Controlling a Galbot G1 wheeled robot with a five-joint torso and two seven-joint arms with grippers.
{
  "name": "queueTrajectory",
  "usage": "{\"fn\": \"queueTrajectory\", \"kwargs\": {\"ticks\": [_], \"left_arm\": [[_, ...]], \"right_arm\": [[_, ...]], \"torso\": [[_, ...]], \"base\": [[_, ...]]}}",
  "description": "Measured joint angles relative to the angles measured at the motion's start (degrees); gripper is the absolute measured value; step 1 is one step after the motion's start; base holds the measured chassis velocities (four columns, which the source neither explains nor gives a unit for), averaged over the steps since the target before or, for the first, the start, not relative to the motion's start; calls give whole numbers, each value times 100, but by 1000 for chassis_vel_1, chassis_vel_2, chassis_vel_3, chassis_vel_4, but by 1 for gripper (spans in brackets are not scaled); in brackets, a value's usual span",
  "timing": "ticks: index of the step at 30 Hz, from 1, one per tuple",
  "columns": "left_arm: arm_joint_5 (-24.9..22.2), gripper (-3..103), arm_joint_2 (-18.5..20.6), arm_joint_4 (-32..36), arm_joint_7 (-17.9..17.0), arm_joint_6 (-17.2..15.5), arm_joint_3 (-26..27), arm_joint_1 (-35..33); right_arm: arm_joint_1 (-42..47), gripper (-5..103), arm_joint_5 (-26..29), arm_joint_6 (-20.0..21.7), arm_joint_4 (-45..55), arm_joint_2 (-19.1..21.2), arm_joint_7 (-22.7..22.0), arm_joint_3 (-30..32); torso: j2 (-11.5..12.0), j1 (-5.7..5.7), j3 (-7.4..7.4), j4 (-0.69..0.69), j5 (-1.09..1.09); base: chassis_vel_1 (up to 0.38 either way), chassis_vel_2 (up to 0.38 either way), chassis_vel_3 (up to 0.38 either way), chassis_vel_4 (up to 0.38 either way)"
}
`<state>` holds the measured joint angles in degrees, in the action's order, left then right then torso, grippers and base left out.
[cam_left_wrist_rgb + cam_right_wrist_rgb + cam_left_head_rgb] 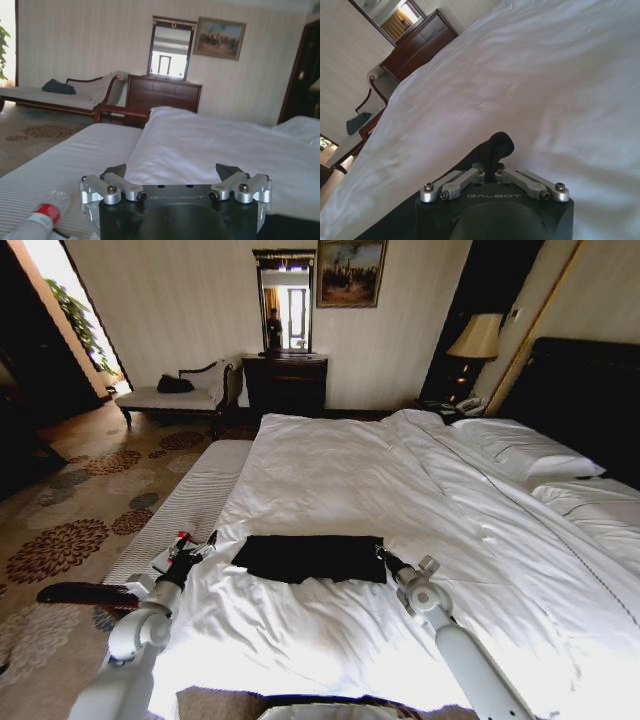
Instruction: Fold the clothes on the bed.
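The black T-shirt (310, 558) is lying folded into a flat band near the foot of the bed (400, 480), the right claw (381, 553) pinching its right edge to carry a fold, while the left claw (190, 552) is waiting spread wide and empty beside the shirt's left end.

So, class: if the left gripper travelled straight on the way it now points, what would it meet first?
Probably the white duvet: the open left gripper points low across the bed toward its rising fold. Depth is unclear.

- Hotel-style bedroom being shown: large white-sheeted bed (400, 490) being flanked by bedside lamp (477, 338).
- Dresser (285, 383), mirror (284, 302), chaise (175, 396), patterned carpet (70, 510) being seen.
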<state>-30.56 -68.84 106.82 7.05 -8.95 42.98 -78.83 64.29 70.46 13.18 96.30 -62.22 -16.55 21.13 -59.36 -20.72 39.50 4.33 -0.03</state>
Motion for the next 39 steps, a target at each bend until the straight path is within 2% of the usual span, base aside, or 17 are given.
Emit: {"fn": "queueTrajectory", "kwargs": {"ticks": [1,3,6,7,8,9,11,12,13,16,21,24,27,29,35,37,39], "left_arm": [[84,100,0,-36,0,-2,-16,0],[166,100,-7,-69,-9,-14,-31,6],[382,100,-45,-144,-73,-39,-30,70],[382,100,-45,-144,-73,-39,-30,70],[487,100,-53,-196,-114,-42,-3,96],[616,100,-54,-261,-156,-41,31,117],[742,100,-54,-332,-182,-31,53,129],[1197,100,-54,-613,-282,-5,140,141],[1341,100,-54,-696,-318,-4,170,138],[1474,100,-94,-818,-409,-3,235,89],[1119,100,-162,-569,-343,31,160,24],[1254,100,-170,-436,-178,143,-47,2],[1342,100,-206,-446,-162,158,-84,7],[1140,100,-236,-416,-192,120,-49,-16],[836,100,-138,-327,-226,86,148,-70],[581,100,-101,-222,-239,50,247,-71],[85,100,-81,-5,-252,-21,366,-51]], "right_arm": [[-5,0,-20,0,-17,11,0,-2],[-2,4,-66,0,-23,31,6,-3],[50,20,-188,-52,70,94,15,46],[50,20,-188,-52,70,94,15,46],[78,25,-192,-83,149,112,-17,88],[113,30,-211,-124,233,120,-100,135],[136,30,-234,-149,278,121,-175,165],[208,36,-252,-213,445,120,-458,285],[245,42,-207,-232,535,117,-568,354],[410,53,-29,-262,801,103,-770,581],[907,70,63,-302,1391,47,-825,719],[1282,85,-53,-301,1813,-93,-825,549],[1432,90,-182,-289,1940,-201,-842,412],[1612,99,-286,-258,2030,-331,-1006,283],[1911,100,-102,-264,2169,-475,-1304,232],[1995,100,-17,-287,2175,-564,-1350,233],[2035,100,58,-318,2099,-696,-1375,234]], "torso": [[-1,0,0,-1,-1],[0,0,0,-1,0],[-1,0,0,3,0],[-1,0,0,3,0],[-1,0,0,2,-1],[-1,0,0,2,0],[-1,0,0,1,0],[-1,0,0,0,-1],[-1,0,0,0,-3],[-1,0,0,-3,-1],[-1,0,-1,2,1],[-2,0,-1,3,0],[-2,0,-1,-1,-2],[-2,0,-1,-1,-2],[-2,1,0,0,-1],[-2,1,-1,0,-2],[-2,1,-1,0,-2]], "base": [[0,0,0,0],[0,0,0,0],[0,0,0,0],[0,0,0,0],[0,0,0,0],[0,0,0,0],[0,0,0,0],[0,0,0,0],[0,0,0,0],[0,0,0,0],[0,0,0,0],[0,0,0,0],[0,0,0,0],[0,0,0,0],[0,0,0,0],[0,0,0,0],[0,0,0,0]]}}
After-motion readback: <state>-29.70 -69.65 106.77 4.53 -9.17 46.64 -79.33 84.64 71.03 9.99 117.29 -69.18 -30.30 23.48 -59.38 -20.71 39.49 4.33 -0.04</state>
